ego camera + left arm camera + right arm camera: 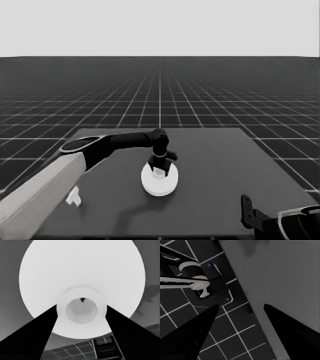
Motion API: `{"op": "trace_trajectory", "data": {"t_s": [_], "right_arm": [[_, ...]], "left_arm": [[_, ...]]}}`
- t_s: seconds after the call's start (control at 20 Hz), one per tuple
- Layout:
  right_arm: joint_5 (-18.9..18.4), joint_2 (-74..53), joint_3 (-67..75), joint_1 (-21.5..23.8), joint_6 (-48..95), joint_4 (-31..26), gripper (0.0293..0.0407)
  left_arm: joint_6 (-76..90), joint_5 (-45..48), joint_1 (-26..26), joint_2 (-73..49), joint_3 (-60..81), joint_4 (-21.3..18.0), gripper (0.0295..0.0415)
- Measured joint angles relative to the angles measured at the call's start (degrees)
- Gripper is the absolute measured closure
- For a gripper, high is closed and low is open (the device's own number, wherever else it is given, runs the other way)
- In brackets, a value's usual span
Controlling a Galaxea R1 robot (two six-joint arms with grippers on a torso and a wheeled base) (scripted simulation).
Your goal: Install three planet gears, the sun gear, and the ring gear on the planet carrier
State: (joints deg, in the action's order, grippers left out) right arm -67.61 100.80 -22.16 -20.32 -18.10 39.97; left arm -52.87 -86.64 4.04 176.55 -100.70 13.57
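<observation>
Left gripper (159, 169): reaches in over the middle of the worktop (215, 165) and points straight down onto the larger round part (159, 181). In the left wrist view its two fingers (37, 336) stand on either side of the raised hub around the part's centre hole and press against it, so the gripper is closed on the hub.
Larger round part: directly under the left gripper, near the worktop's middle; whether it rests on the worktop or on something else cannot be told.
Smaller round part and gears: none can be seen; the big disc covers everything beneath the gripper.
Thin white piece (74, 196): lies on the worktop well apart from the gripper, partly behind the left arm's pale forearm.
Right gripper (246, 212): parked at the worktop's near right corner, far from the disc; its fingers are spread wide with nothing between them.
Around the right gripper: dark machinery with small blue lights (210, 287), off the worktop's edge over the floor grid.
</observation>
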Motion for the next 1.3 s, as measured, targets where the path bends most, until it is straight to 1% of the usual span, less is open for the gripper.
{"op": "trace_trajectory", "data": {"t_s": [0.6,0.65,0.7,0.8,1.1,1.15,1.2,1.3], "right_arm": [[0.0,0.0,0.0,0.0,0.0,0.0,0.0315],[0.0,0.0,0.0,0.0,0.0,0.0,0.0315],[0.0,0.0,0.0,0.0,0.0,0.0,0.0315],[0.0,0.0,0.0,0.0,0.0,0.0,0.0315],[0.0,0.0,0.0,0.0,0.0,0.0,0.0315],[0.0,0.0,0.0,0.0,0.0,0.0,0.0315],[0.0,0.0,0.0,0.0,0.0,0.0,0.0315],[0.0,0.0,0.0,0.0,0.0,0.0,0.0315]], "left_arm": [[6.0,0.02,0.42,0.07,0.02,-0.11,0.0362],[6.3,0.03,0.53,0.05,0.0,-0.1,0.0337],[6.47,0.04,0.61,0.03,-0.01,-0.09,0.0329],[6.64,0.05,0.68,0.02,-0.02,-0.08,0.0326],[6.72,0.06,0.7,0.02,-0.02,-0.07,0.0326],[-6.43,-0.55,-1.64,-0.47,1.68,-2.17,0.0324],[-14.23,-0.91,-3.42,-0.64,2.44,-3.46,0.0325],[-21.41,-1.29,-5.0,-0.7,2.92,-4.68,0.0326]]}}
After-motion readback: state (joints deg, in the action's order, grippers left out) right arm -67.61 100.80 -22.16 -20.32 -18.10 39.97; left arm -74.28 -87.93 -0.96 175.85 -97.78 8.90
